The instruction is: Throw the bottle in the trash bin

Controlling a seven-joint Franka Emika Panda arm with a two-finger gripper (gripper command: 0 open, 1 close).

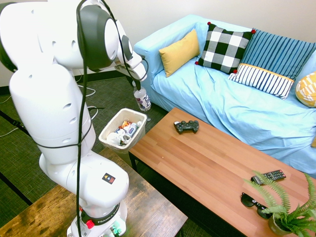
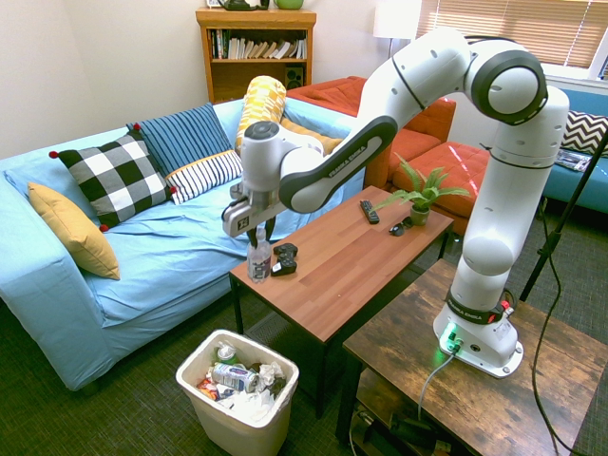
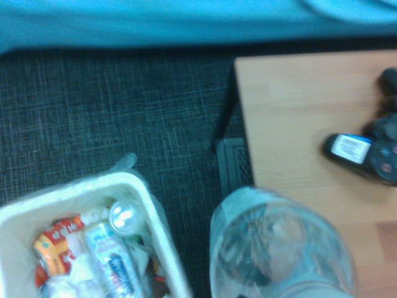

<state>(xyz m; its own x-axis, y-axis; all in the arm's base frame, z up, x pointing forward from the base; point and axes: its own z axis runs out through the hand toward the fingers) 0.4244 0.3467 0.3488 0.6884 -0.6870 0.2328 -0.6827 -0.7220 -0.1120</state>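
Observation:
My gripper is shut on the top of the bottle, a small clear one with a dark label band, which hangs upright in the air. In the first exterior view the bottle hangs beside the table's end, above and a little beyond the trash bin. The white trash bin stands on the carpet below, filled with colourful rubbish. From the wrist, the bottle fills the lower part of the picture, with the bin's rim off to its side.
A wooden coffee table holds a black game controller, a remote, sunglasses and a potted fern. A light blue sofa with cushions stands behind. Dark carpet surrounds the bin.

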